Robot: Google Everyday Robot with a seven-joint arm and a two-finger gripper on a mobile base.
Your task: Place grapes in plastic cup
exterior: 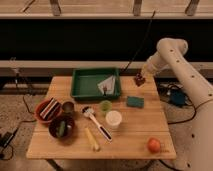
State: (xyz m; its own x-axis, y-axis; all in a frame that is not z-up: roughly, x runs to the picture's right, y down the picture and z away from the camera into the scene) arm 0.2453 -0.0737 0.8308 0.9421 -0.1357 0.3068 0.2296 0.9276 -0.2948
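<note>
claw (140, 80) sits right of centre, just past the corner of the tray (95, 71), clamped on the grapes (138, 78). carry step, looks like. next it has to swing down-left over the green cup (105, 106), not the white cup (113, 119), then drop.

Three cups (105, 106), two bowls (47, 111), one tray (95, 93), one sponge (134, 102), one orange (154, 145), one bunch of grapes (139, 80); one gripper (142, 76) at the table's (142, 125) far corner.
</note>
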